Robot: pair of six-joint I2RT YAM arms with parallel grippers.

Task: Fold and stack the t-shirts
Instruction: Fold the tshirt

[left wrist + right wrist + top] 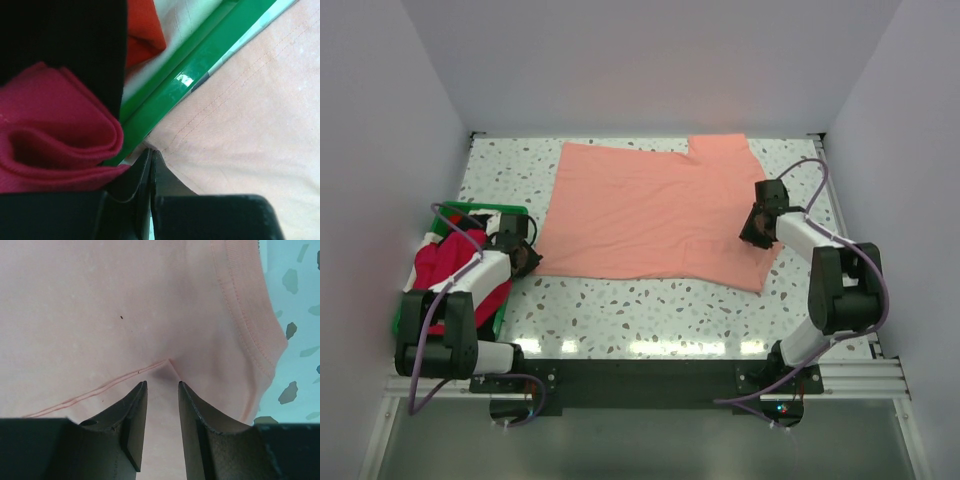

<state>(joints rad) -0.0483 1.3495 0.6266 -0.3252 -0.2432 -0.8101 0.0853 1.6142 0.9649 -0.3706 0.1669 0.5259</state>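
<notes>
The salmon-pink t-shirt (650,215) is spread flat across the speckled worktop (620,300). It reaches from the middle towards the far edge, with one sleeve jutting at the far right.

At the worktop's left edge sits the green bin (399,312), and a crimson red t-shirt (55,125) is bunched in thick folds inside it, right against the rim. More cloth is heaped in the bin with it, but the pieces cannot be told apart with any certainty.

The left gripper (150,154) is set down at the near-left corner of the pink shirt, just beside the bin's wall. Its jaws are pressed together with barely a slit between them. The tips rest on the stitched hem, but whether any cloth is pinched between them cannot be told.

On the other side, the right gripper (162,387) is held low over the shirt's right part, near the worktop's right edge. Its jaws are parted by a narrow gap and nothing is gripped. A small pucker of cloth, at the end of a stitched seam, is seen just ahead of its fingertips (137,392). The shirt's banded edge and bare worktop lie to their right.
</notes>
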